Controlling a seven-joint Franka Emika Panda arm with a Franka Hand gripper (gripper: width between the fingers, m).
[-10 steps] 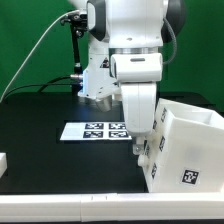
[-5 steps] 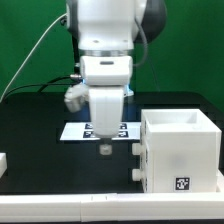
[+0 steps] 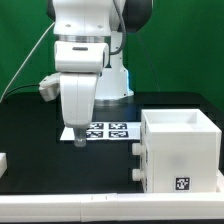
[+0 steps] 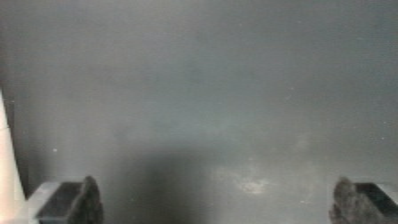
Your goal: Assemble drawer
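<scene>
One white drawer box [image 3: 178, 150] sits assembled-looking at the tabletop's [image 3: 40, 140] near edge, toward the exterior view's right corner, tag on its front face. Small white part [image 3: 3, 161] at the near edge on the opposite side. Farther back, claw [image 3: 78, 139] hangs just in front of the marker board's [image 3: 103, 131] end, well apart from the drawer box. Claw open wide, holding nothing; wrist view shows both fingertips [image 4: 68, 201] over bare dark tabletop.
</scene>
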